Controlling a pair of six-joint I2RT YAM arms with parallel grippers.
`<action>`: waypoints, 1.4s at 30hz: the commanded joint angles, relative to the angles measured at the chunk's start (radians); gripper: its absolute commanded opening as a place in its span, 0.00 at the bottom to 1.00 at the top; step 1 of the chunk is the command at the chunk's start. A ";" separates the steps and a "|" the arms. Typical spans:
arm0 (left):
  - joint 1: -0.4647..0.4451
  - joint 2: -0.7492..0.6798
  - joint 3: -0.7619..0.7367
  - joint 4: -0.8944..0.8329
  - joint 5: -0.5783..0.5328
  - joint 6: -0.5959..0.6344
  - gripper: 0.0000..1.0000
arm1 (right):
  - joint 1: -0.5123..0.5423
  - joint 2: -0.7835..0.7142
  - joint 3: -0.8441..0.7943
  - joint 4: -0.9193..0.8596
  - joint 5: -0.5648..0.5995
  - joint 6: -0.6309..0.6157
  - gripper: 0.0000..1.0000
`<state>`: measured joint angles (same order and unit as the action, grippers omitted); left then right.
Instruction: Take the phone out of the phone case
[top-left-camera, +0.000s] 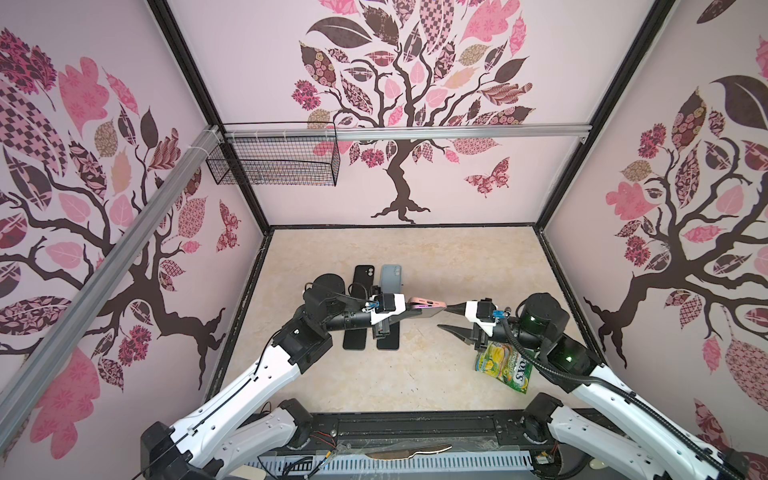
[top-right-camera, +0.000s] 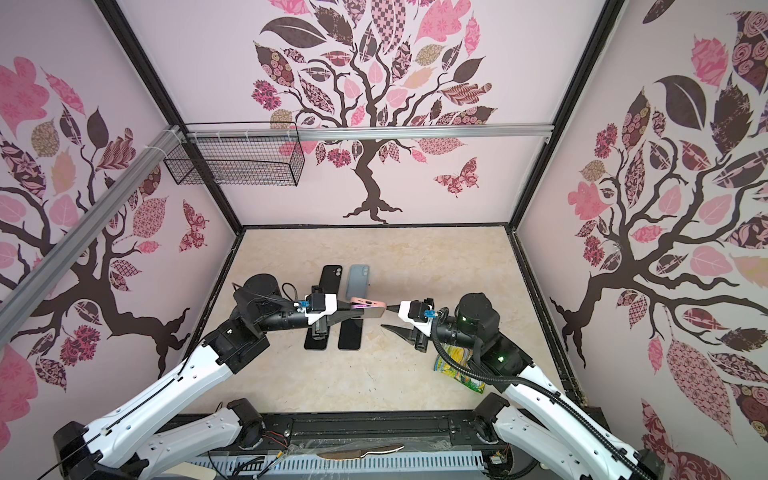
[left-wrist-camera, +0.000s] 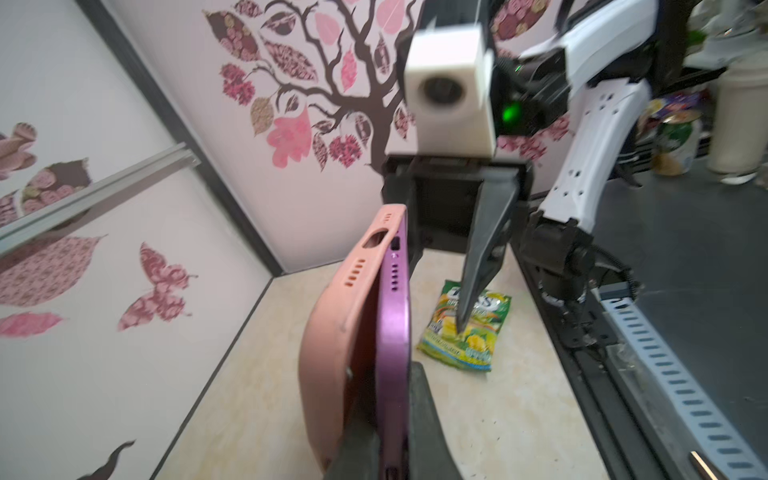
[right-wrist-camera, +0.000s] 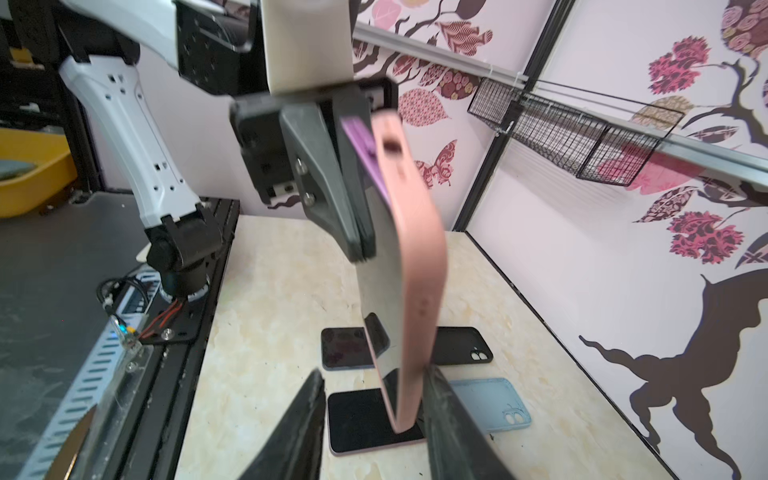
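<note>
The left gripper pinched the purple phone edge-on in the air above the middle of the table, jaws pressed tight on it. The pink case, partly on the phone, bowed away from it on one side. The right gripper had its jaws spread, one finger touching the case's far end.

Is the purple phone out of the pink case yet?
Partly out: the pink case gapes off the purple phone at the port end.
</note>
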<state>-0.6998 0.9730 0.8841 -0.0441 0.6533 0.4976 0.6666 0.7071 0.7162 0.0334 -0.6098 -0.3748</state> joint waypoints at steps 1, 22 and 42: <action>0.006 -0.018 -0.004 -0.083 -0.195 0.171 0.00 | 0.003 -0.024 0.040 -0.018 0.010 0.029 0.46; -0.118 0.067 0.088 -0.261 -0.268 0.361 0.00 | 0.003 0.282 0.271 -0.216 -0.103 0.202 0.43; -0.127 0.082 0.107 -0.279 -0.250 0.378 0.00 | 0.017 0.388 0.322 -0.325 -0.053 0.185 0.40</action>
<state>-0.8200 1.0668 0.9161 -0.3595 0.3790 0.8623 0.6735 1.0779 0.9928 -0.2611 -0.6956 -0.1833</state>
